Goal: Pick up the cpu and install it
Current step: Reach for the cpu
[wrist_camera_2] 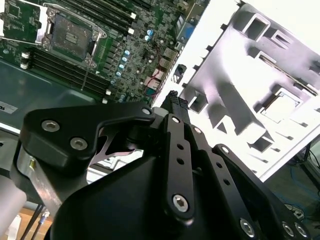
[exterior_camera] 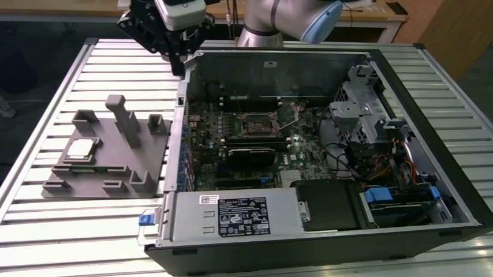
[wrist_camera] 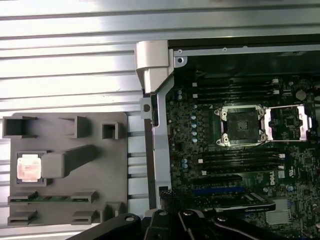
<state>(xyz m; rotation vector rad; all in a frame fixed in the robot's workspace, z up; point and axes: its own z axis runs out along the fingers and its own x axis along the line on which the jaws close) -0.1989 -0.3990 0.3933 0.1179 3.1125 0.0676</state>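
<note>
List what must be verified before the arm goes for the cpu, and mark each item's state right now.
1. The cpu lies flat in its recess of the grey fixture, top uncovered: ok.
2. The socket is empty, with its metal frame swung open: ok.
3. The gripper is above the cpu: not ok. In the exterior view it hangs by a back corner of the case, apart from the fixture.
4. Room beside the tall post that stands next to the cpu: cannot tell.
5. The cpu's corner mark is matched to the socket: cannot tell.
</note>
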